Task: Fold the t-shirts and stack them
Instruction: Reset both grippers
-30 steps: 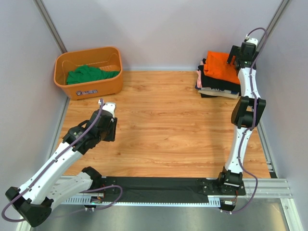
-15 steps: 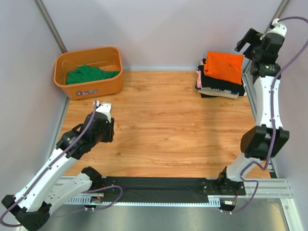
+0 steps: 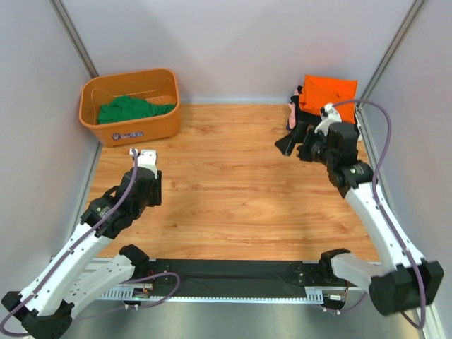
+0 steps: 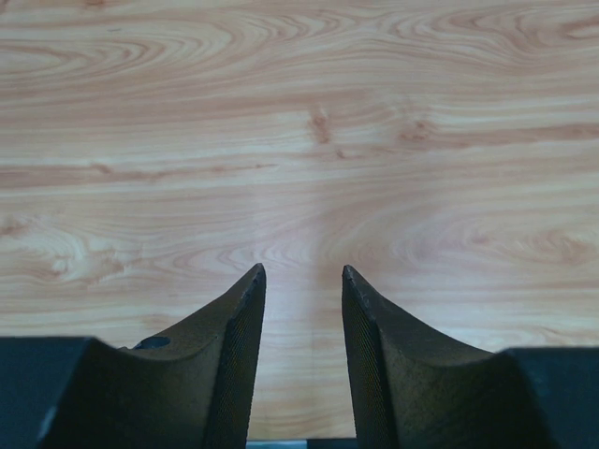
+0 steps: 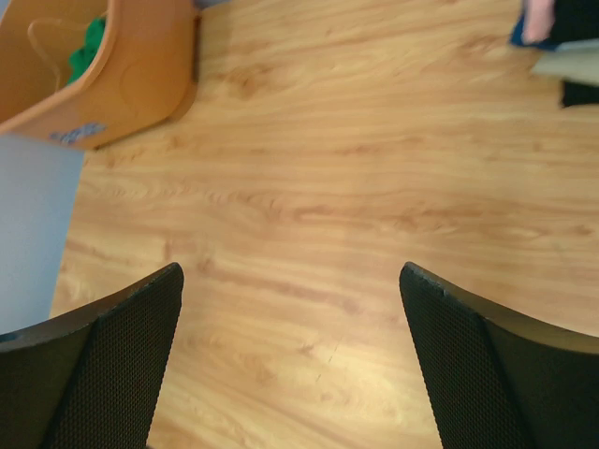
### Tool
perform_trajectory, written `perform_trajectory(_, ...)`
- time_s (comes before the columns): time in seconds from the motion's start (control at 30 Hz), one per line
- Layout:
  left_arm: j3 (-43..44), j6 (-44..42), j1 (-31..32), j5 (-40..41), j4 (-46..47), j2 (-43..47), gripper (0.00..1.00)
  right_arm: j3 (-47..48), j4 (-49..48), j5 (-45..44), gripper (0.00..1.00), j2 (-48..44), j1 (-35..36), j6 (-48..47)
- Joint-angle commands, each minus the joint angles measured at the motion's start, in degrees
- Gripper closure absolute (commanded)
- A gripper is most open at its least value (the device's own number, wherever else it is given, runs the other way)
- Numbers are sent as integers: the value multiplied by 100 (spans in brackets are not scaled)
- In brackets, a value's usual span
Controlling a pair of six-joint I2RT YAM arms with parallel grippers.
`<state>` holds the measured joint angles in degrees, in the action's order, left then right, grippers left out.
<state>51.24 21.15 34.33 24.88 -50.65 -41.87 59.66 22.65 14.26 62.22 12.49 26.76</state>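
Note:
A folded bright orange t-shirt (image 3: 329,93) lies on top of a stack at the far right, with a black shirt (image 3: 296,116) and a pink shirt (image 3: 292,106) showing under it. A green t-shirt (image 3: 131,109) lies crumpled in the orange basket (image 3: 131,131). My right gripper (image 3: 294,143) is wide open and empty, just in front-left of the stack, over bare wood (image 5: 290,271). My left gripper (image 4: 301,271) is open with a narrow gap, empty, well above bare wood at the left of the table (image 3: 148,169).
The basket stands at the far left corner and shows in the right wrist view (image 5: 122,75) with the green shirt (image 5: 84,51) in it. The stack's edge (image 5: 562,56) shows at that view's top right. Grey walls close in the table's sides and back.

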Motion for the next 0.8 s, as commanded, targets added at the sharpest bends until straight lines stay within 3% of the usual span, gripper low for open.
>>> perform_trajectory(0.0,-551,-407,-49,571,976,-6,53,-680,-60,-134,2,-946,130,83)
perform_trajectory(0.1,-1123,-690,-101,535,2057,3,48,-1322,-68,-20,1,-1571,157,293)
perform_trajectory(0.23,-2020,-1172,-277,869,3981,100,32,-1834,-77,138,1,-2186,183,435)
perform_trajectory(0.37,-2881,-2087,-645,676,5564,-5,29,-2186,-77,130,1,-2530,175,558)
perform_trajectory(0.53,-3270,-1816,-2034,-334,6820,-716,31,-2538,-279,94,1,-2741,183,672)
perform_trajectory(0.7,-3411,-2079,-2474,-651,8437,-2262,32,-2687,-428,77,0,-2689,183,532)
perform_trajectory(0.73,-3158,-2071,-2483,-712,8031,-2430,37,-2688,-463,68,0,-2645,183,506)
perform_trajectory(0.77,-3069,-2375,-2492,-800,8314,-2727,37,-2679,-481,94,0,-2610,183,418)
